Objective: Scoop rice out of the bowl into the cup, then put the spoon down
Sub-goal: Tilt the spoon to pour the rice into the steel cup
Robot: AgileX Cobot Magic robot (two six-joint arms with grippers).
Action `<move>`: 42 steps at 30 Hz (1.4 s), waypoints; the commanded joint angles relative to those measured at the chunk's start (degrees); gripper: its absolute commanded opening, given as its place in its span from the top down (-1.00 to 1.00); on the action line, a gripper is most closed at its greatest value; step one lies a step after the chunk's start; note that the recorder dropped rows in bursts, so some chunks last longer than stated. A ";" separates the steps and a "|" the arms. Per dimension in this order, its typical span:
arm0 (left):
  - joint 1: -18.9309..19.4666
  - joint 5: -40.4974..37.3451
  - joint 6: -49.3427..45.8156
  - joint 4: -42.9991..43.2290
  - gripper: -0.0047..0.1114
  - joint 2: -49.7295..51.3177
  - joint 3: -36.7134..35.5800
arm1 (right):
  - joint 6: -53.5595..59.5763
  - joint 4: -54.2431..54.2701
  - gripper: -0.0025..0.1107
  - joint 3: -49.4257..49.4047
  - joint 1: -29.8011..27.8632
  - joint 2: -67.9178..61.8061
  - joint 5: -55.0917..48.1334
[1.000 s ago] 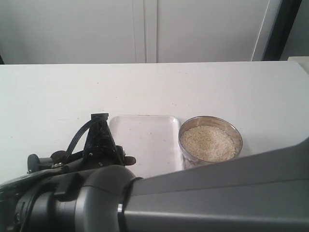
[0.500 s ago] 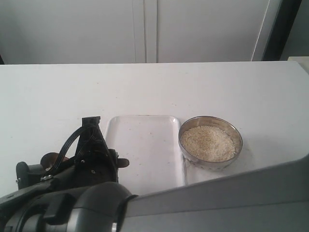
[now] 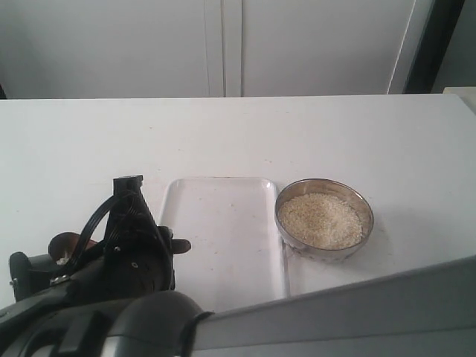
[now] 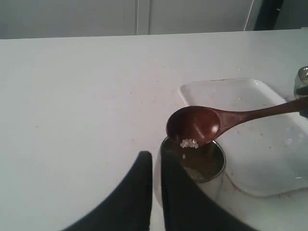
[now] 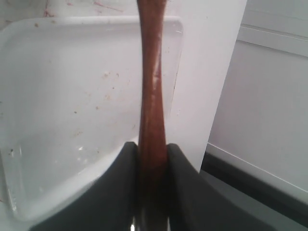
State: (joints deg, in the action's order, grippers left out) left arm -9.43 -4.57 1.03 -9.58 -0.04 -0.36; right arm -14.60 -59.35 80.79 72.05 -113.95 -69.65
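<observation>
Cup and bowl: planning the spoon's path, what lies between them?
A shallow clear tray, with the spoon held over it; the left wrist view shows it.

It looks like a robotics lab: a plain white table [image 3: 297, 126] meets blank white cabinet doors [image 3: 111, 44] at its far edge, and a grey robot arm [image 3: 335, 312] and the black right gripper hang over its near edge.

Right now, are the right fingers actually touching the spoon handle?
Touching. The right wrist view shows the spoon handle clamped between both fingers, with no gap on either side.
</observation>
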 commanded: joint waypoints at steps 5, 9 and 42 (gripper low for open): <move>-0.38 0.19 0.03 -0.55 0.67 0.04 0.36 | -0.24 -0.29 0.96 -0.23 0.05 1.28 -0.32; -0.38 0.19 0.03 -0.55 0.67 0.04 0.36 | 0.61 -2.55 0.96 -0.33 -0.67 1.28 -0.32; -0.38 0.19 0.03 -0.55 0.67 0.04 0.36 | -0.82 -6.11 0.96 -3.38 -0.23 3.02 -0.32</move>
State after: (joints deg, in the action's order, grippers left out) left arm -9.43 -4.57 1.03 -9.58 -0.04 -0.36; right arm -13.85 -65.54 77.56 71.97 -112.88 -69.57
